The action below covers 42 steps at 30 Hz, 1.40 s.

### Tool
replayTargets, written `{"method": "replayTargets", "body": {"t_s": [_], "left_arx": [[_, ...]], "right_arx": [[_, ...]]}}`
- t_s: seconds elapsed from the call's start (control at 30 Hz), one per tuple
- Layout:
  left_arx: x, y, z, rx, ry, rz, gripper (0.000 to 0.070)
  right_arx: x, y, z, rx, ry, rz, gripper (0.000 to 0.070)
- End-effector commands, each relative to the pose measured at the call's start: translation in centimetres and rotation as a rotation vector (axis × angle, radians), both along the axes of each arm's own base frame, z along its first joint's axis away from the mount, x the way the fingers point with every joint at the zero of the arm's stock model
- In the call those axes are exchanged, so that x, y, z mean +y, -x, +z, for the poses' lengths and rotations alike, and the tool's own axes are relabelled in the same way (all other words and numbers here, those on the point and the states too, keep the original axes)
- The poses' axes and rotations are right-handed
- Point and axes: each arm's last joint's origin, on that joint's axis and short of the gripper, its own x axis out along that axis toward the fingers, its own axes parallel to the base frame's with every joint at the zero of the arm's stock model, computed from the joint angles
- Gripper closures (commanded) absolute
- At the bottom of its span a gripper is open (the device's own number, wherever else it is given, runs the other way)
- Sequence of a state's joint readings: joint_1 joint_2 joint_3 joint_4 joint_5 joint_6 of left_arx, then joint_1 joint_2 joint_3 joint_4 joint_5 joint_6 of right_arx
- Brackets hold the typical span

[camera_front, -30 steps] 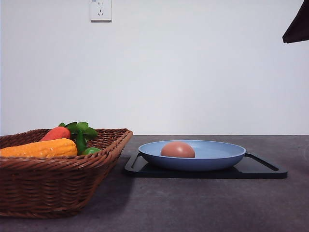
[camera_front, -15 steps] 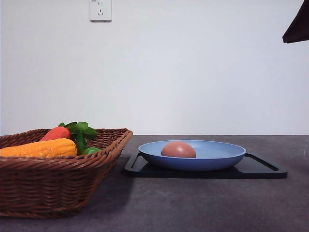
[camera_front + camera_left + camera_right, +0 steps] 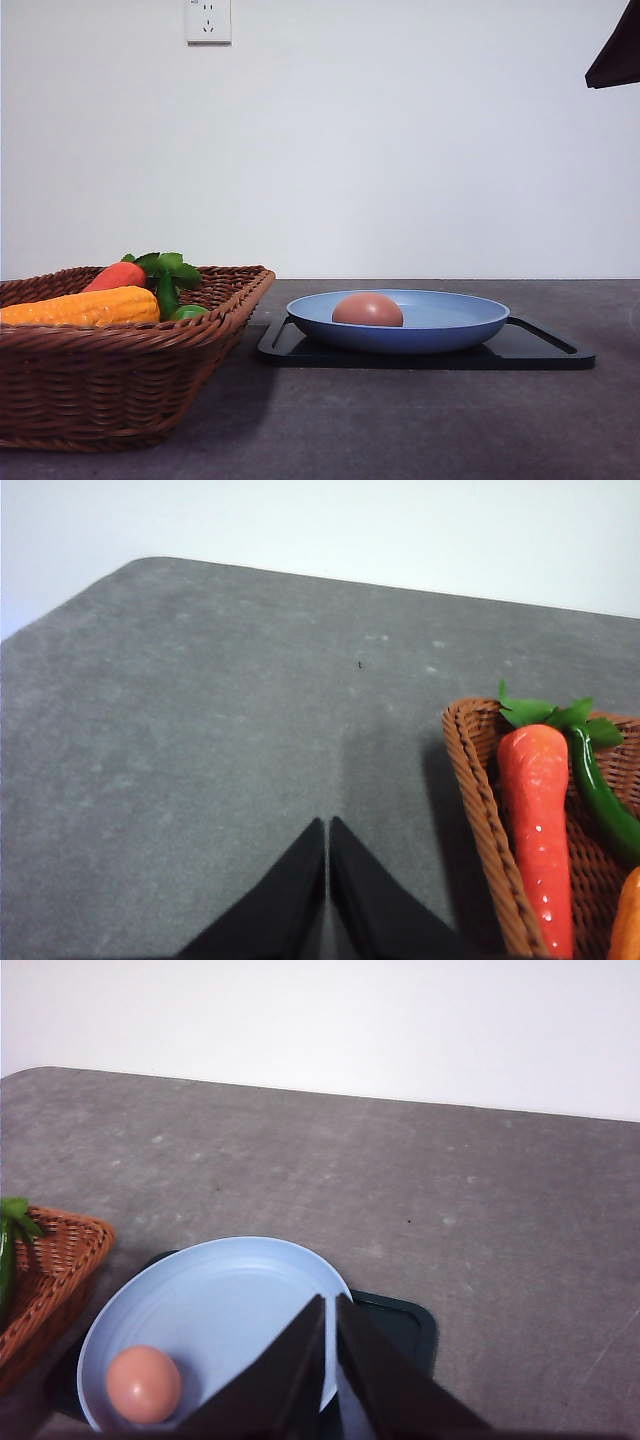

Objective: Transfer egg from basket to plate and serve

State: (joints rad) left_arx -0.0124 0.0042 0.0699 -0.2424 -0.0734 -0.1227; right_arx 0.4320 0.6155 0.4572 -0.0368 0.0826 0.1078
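The brownish-pink egg (image 3: 368, 309) lies in the light-blue plate (image 3: 470, 318), left of its middle, and nothing holds it. The plate stands on a black tray. To the left is the brown wicker basket (image 3: 120, 370). In the right wrist view my right gripper (image 3: 331, 1300) hangs above the plate (image 3: 230, 1300) with its black fingers pressed together and empty; the egg (image 3: 143, 1384) sits apart from them. In the left wrist view my left gripper (image 3: 327, 822) is shut and empty over bare table beside the basket (image 3: 480, 810).
The basket holds a yellow corn cob (image 3: 85, 306), an orange carrot (image 3: 535, 820) and a green pepper (image 3: 600, 800). The black tray (image 3: 540, 350) reaches past the plate to the right. A dark arm part (image 3: 615, 50) hangs at the upper right. A white wall stands behind the grey table.
The egg rocks very slightly in the plate, a touch to the right and back to the left. Basket, plate and tray have not moved.
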Motion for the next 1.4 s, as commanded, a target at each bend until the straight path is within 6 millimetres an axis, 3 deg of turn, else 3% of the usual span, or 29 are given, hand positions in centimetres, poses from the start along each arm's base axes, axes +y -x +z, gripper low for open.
{"method": "replayTargets", "body": {"t_s": [0.0,0.27,1.37], "left_arx": [[0.0,-0.1,-0.4,0.002,0.010,-0.003,0.0700],[0.0,-0.3,-1.5,0.037,0.051,-0.003,0.0700],[0.0,-0.3,-1.5,0.033,0.064,-0.003,0.0700]], "right_arx": [[0.1,0.0,0.3,-0.016,-0.002,0.003,0.0700],[0.1,0.0,0.3,-0.018,-0.003,0.003,0.0700],[0.1,-0.1,0.5,-0.043,0.028,0.007,0.0700]]}}
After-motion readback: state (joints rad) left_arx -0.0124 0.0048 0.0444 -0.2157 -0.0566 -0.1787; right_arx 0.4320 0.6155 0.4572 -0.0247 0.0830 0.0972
